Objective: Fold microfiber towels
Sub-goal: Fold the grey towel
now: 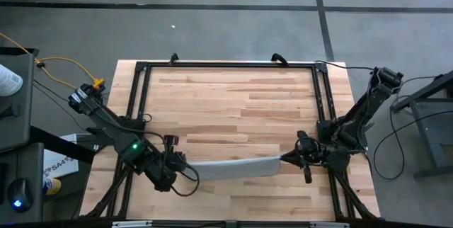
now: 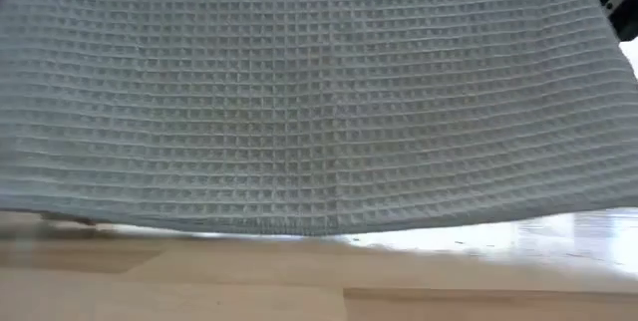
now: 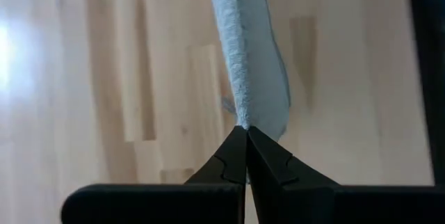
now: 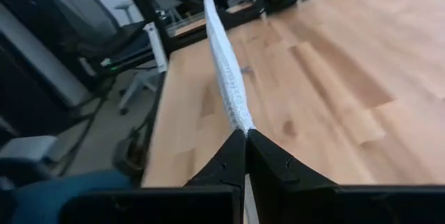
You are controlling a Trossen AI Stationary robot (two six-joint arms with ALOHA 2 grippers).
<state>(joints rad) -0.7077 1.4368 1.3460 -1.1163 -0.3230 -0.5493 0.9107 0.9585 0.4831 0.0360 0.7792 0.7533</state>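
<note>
The light grey-blue microfiber towel (image 1: pixel 233 166) is stretched between my two grippers over the near part of the wooden table (image 1: pixel 233 100). From above it shows as a narrow band. In the low view the towel (image 2: pixel 319 92) hangs as a wide waffle-weave sheet, its lower hem (image 2: pixel 299 226) close to the tabletop. My left gripper (image 1: pixel 182 163) is shut on its left end and my right gripper (image 1: pixel 287 159) on its right end. Each wrist view shows the towel running away from the shut fingertips, towel (image 3: pixel 250 57) and towel (image 4: pixel 222 50). My left gripper (image 3: pixel 245 128) pinches the towel's top edge at its left end (image 3: pixel 243 116) between its two fingers, at their free ends. The cloth runs away toward the other gripper and hangs below that edge. My right gripper (image 4: pixel 245 132) pinches the towel's top edge at its right end (image 4: pixel 241 121) between its two fingertips. The edge runs nearly straight to the left gripper, with the sheet hanging beneath it.
Black frame rails run along the table's left side (image 1: pixel 140 100), right side (image 1: pixel 322 93) and far edge (image 1: pixel 226 64). Bare wood lies beyond the towel toward the far edge. Off the table stand a desk with gear (image 1: pixel 14 107) at left and a stand (image 1: pixel 425 107) at right.
</note>
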